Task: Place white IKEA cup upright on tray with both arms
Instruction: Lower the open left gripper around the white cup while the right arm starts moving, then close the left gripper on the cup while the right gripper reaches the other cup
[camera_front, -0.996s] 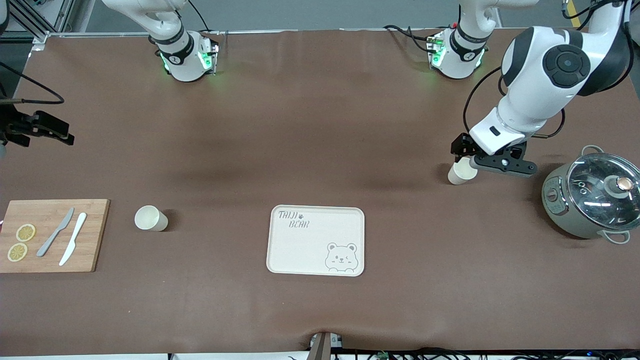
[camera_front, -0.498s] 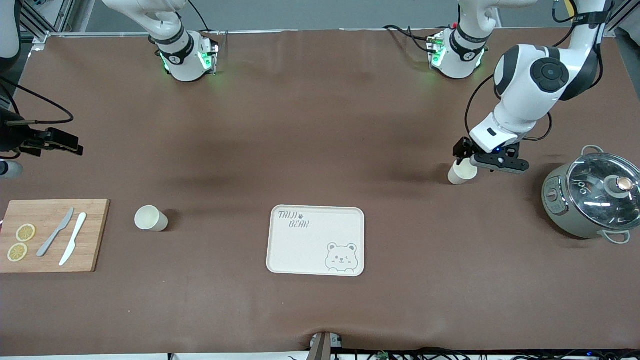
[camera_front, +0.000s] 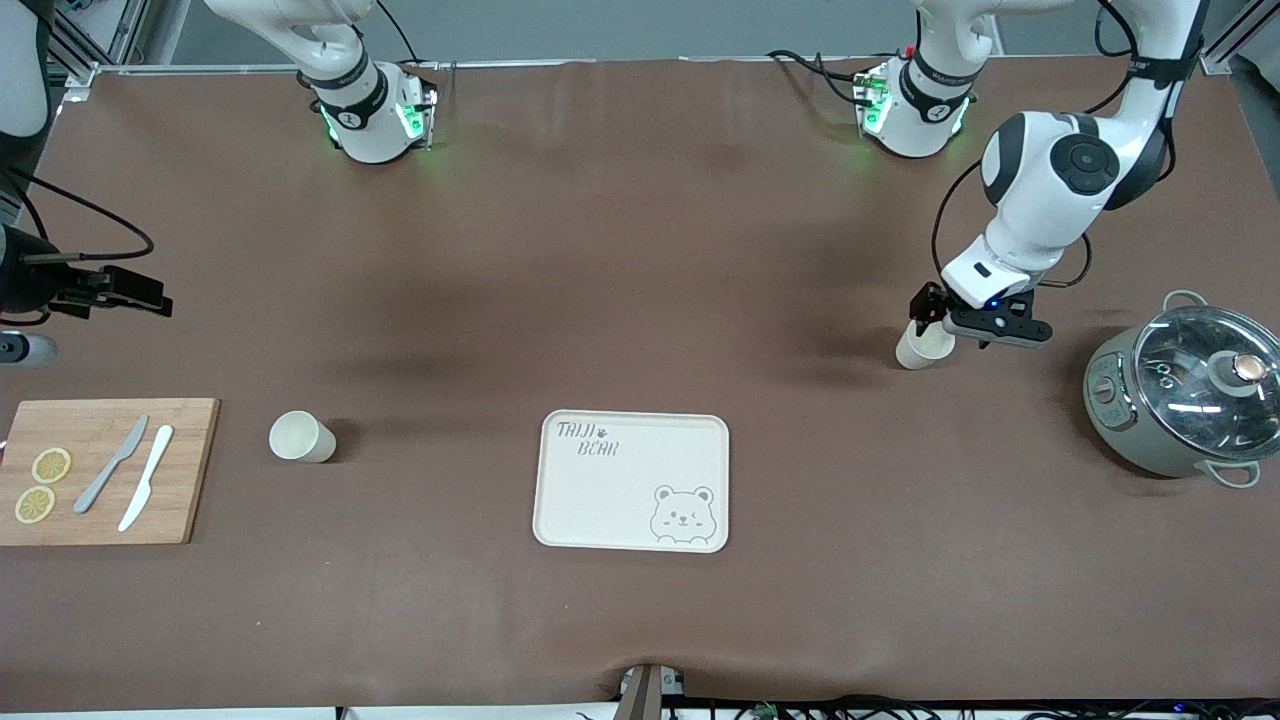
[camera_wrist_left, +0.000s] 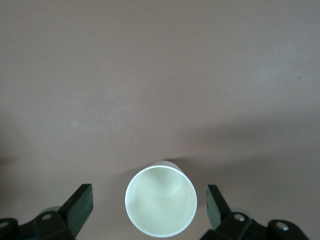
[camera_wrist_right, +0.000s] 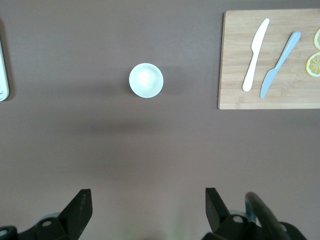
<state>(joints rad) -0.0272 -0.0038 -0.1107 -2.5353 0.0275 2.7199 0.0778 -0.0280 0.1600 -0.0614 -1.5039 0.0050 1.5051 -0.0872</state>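
One white cup (camera_front: 920, 348) stands upright toward the left arm's end of the table, farther from the front camera than the cream bear tray (camera_front: 632, 480). My left gripper (camera_front: 935, 322) is low over it and open. In the left wrist view the cup (camera_wrist_left: 161, 205) sits between the two fingers (camera_wrist_left: 80, 207) without touching them. A second white cup (camera_front: 300, 437) stands upright between the tray and the wooden board. My right gripper (camera_wrist_right: 148, 200) is open and empty, high over the table's right-arm end, and that cup (camera_wrist_right: 146, 80) shows in its view.
A wooden cutting board (camera_front: 190, 470) holds two knives and lemon slices at the right arm's end. A grey pot with a glass lid (camera_front: 1185, 390) stands close to the left gripper's cup, at the left arm's end.
The left arm has drawn in and lowered its gripper toward the cup. The right hand has shifted a little toward the cutting board. Cups and tray have not moved.
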